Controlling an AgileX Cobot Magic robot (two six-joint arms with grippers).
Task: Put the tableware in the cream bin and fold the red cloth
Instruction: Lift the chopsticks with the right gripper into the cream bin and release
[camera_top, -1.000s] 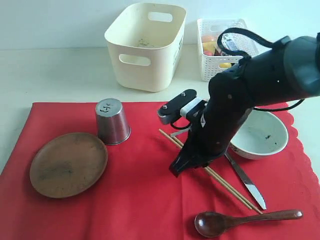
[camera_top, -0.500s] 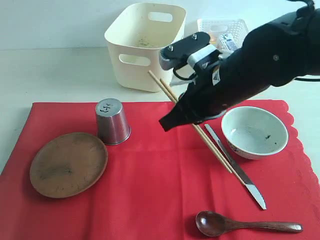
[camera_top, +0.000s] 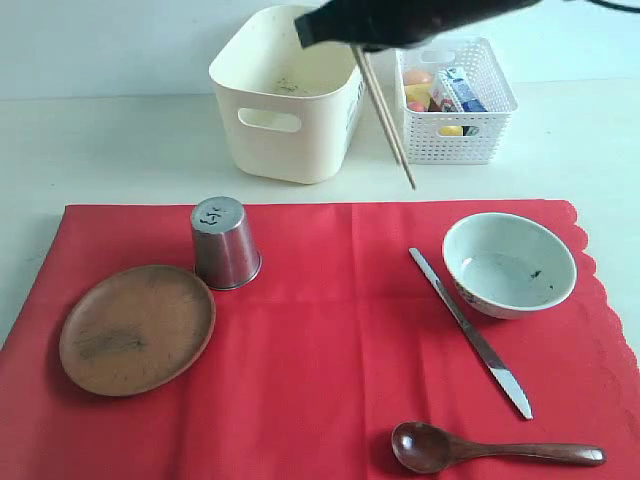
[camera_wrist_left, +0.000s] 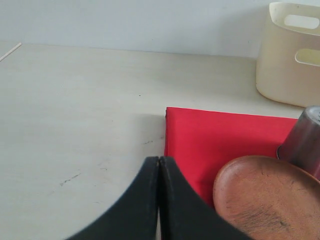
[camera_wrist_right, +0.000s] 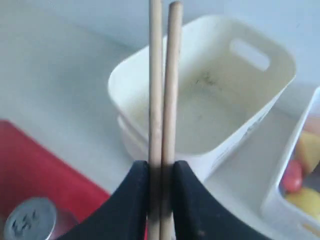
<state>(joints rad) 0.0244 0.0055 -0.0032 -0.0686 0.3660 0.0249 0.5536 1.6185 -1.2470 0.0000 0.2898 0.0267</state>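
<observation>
My right gripper (camera_wrist_right: 161, 167) is shut on the pair of wooden chopsticks (camera_wrist_right: 162, 75) and holds them in the air above the cream bin (camera_wrist_right: 210, 105). In the exterior view the gripper (camera_top: 342, 36) is at the top edge. The chopsticks (camera_top: 385, 120) hang slanting beside the bin (camera_top: 290, 95). On the red cloth (camera_top: 320, 350) lie the wooden plate (camera_top: 137, 328), the upturned steel cup (camera_top: 225, 243), the pale bowl (camera_top: 510, 265), the knife (camera_top: 470, 332) and the dark spoon (camera_top: 495, 447). My left gripper (camera_wrist_left: 159, 162) is shut and empty, raised by the cloth's corner (camera_wrist_left: 210, 135), near the plate (camera_wrist_left: 270, 200).
A white mesh basket (camera_top: 455, 100) with food items and a small carton stands right of the cream bin. Pale bare tabletop (camera_top: 110, 140) surrounds the cloth at the back and left. The cloth's scalloped edge (camera_top: 600, 270) runs along the right.
The right arm lifted the chopsticks off the cloth and carried them up and back, from beside the bowl to above the cream bin's right side.
</observation>
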